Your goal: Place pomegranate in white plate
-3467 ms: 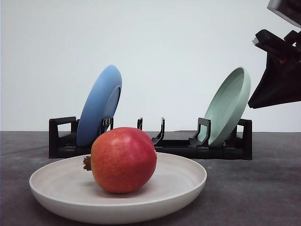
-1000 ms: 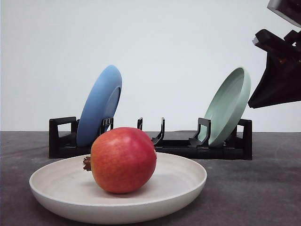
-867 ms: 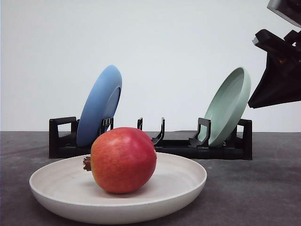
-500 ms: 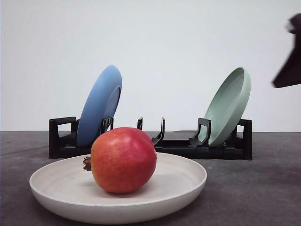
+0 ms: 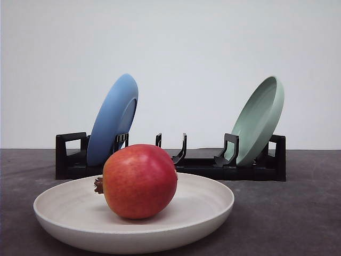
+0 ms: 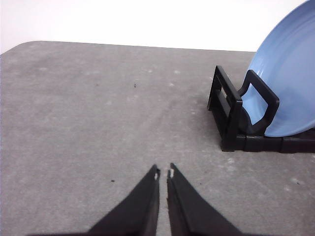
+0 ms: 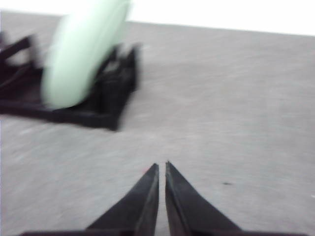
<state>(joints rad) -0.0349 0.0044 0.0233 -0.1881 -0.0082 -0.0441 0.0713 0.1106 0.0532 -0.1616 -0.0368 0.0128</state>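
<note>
Broadly, the grey worktop (image 5: 298,213) carries everything, speckled and matte. Largest on it, nearest the front camera: the white plate (image 5: 69,221), wide, shallow, matte off-white, raised rim, faint concentric rings inside. Behind it, a black dish rack (image 5: 202,168) runs across the worktop; a blue plate (image 5: 113,118) leans in its left end, a pale green plate (image 5: 260,120) leans in its right end, slots between them bare. Pomegranate (image 5: 139,181) sits inside the white plate, slightly left of centre, resting on the plate floor; round, smooth skin, deep red with orange-yellow blush and fine speckling toward its left side, small brown crown nub pointing left. Nothing touches it. Left pincer (image 6: 163,173), in the left wrist view: two black tapered fingers drawn nearly together, a thin slit between the tips, gripping nothing, poised over bare worktop, with the rack's end and the blue plate off to one side. Right pincer (image 7: 162,167), in the blurred right wrist view: same closed-up posture, tips almost meeting, empty, above bare worktop, green plate and rack end well apart from it.
</note>
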